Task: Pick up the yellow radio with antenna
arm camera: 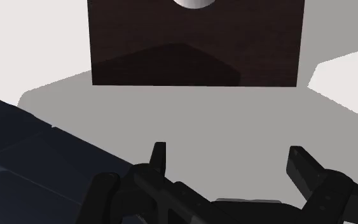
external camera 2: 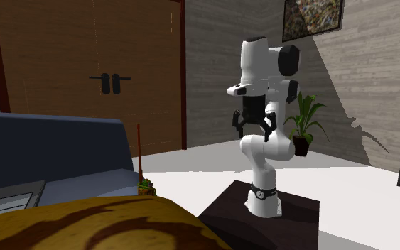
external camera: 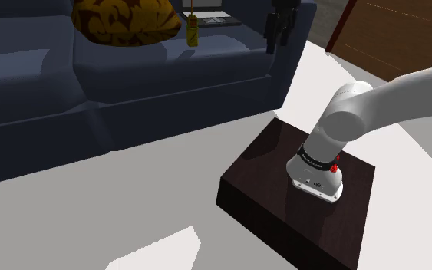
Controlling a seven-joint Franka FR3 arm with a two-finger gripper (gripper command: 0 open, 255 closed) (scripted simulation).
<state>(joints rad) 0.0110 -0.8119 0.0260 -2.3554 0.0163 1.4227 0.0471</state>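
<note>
Yellow against navy, the radio [external camera: 192, 32] is standing upright on the seat of the sofa [external camera: 45, 92], near the top centre of the shoulder view, its thin antenna [external camera 2: 138, 153] pointing straight up. We are seeing the black hand [external camera 2: 253, 132] hanging at the upper right of that same view, its two fingers [arm camera: 160, 156] spread wide and gripping nothing, well apart from the radio.

We are judging the step in hand to be the approach. The hand is needing to cross leftward over the sofa arm and come down on the radio's body from above. We are advising that it keep the fingers wide until they are straddling the body and stay off the antenna. It should also avoid brushing the gold-and-brown cushion [external camera: 122, 19] lying just beside the radio, since a nudge is likely to topple so slim a thing on soft upholstery.

We are counting one radio, one antenna, one cushion, one sofa, one flat grey item [external camera: 210, 18] behind the radio, one white arm [external camera: 390, 100], one hand with two fingers, and one dark stand [external camera: 298, 192].
</note>
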